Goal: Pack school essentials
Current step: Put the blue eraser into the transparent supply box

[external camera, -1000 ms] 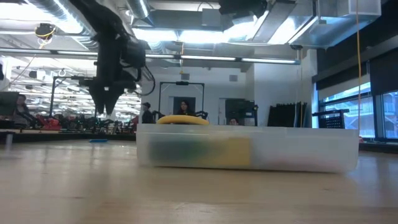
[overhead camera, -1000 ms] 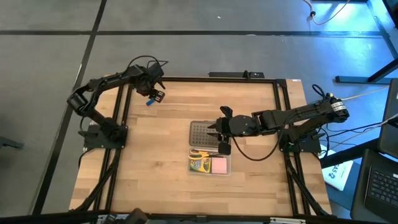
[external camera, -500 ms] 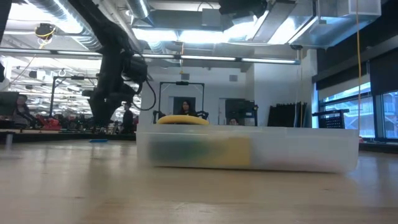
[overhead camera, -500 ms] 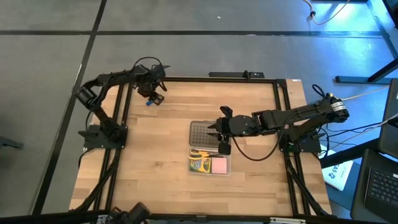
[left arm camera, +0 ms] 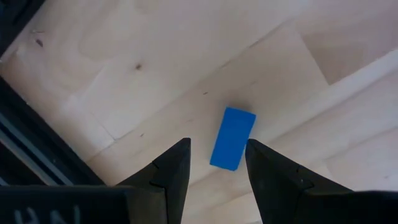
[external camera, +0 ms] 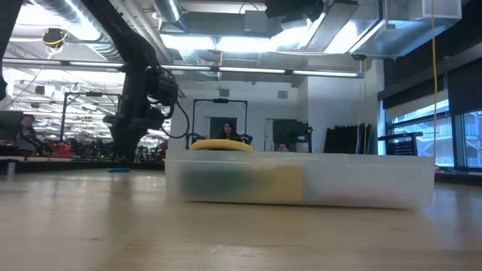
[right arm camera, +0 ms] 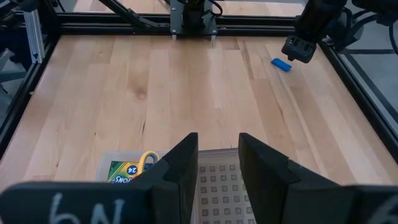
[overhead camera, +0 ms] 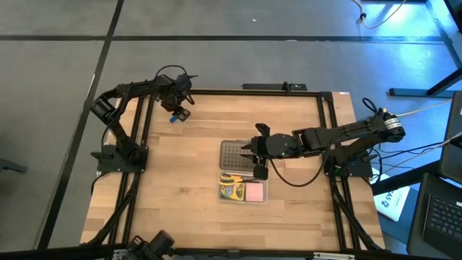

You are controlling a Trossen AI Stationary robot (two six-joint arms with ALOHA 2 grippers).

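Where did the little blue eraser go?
The blue eraser lies on the bare wood near the table's far-left corner in the high view, just under the left gripper, far from the clear case.

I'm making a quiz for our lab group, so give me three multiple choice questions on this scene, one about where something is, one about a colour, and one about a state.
1. Where does the small blue rectangular eraser lie?
A. inside the clear plastic case
B. on the bare wooden table near the left gripper
C. on the grey lid

2. What colour is the square sticky-note pad in the clear plastic case?
A. pink
B. white
C. black

3. How do the left gripper fingers stand?
A. clamped on the eraser
B. shut empty
C. open above the eraser

Answers: 1 B, the left wrist view shows it on wood; 2 A, the high view shows pink; 3 C, the eraser lies between the spread fingers, untouched.
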